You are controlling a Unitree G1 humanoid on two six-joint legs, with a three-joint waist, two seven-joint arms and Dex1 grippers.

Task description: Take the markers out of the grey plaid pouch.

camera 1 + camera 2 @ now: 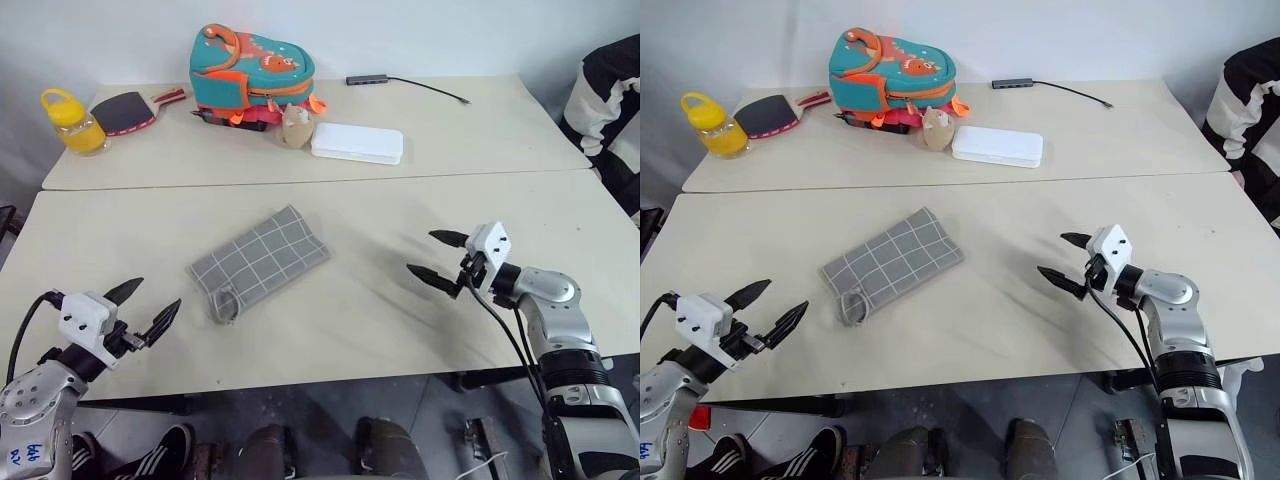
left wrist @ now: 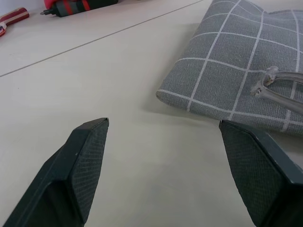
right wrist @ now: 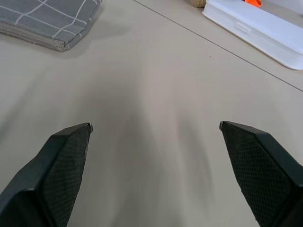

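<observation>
- You are looking at the grey plaid pouch point(image 1: 262, 259) lying flat and slantwise on the near surface point(image 1: 360, 330), a little left of the frame's centre, with its small loop point(image 1: 224, 304) at the lower-left end.
- The pouch is lying closed as far as you can see, and no markers are showing.
- Your left gripper point(image 1: 146, 311) is hovering in the lower left of the frame, fingers spread wide and gripping nothing, near the pouch's loop end but apart from it.
- In the left wrist view the loop point(image 2: 277, 89) is lying on the pouch's checked fabric just beyond the spread fingers point(image 2: 85, 156).
- Your right gripper point(image 1: 436, 256) is sitting right of centre, fingers spread and empty, pointing toward the pouch and well apart from it.
- Along the top of the frame, on the far surface point(image 1: 480, 130), a teal-and-orange backpack point(image 1: 254, 63) is standing, with a white flat box point(image 1: 357, 143) just to its right.
- A yellow bottle point(image 1: 72, 122) and a table-tennis paddle point(image 1: 128, 111) are resting in the upper left.
- A striped sleeve point(image 1: 612, 100) is showing at the right edge.
</observation>
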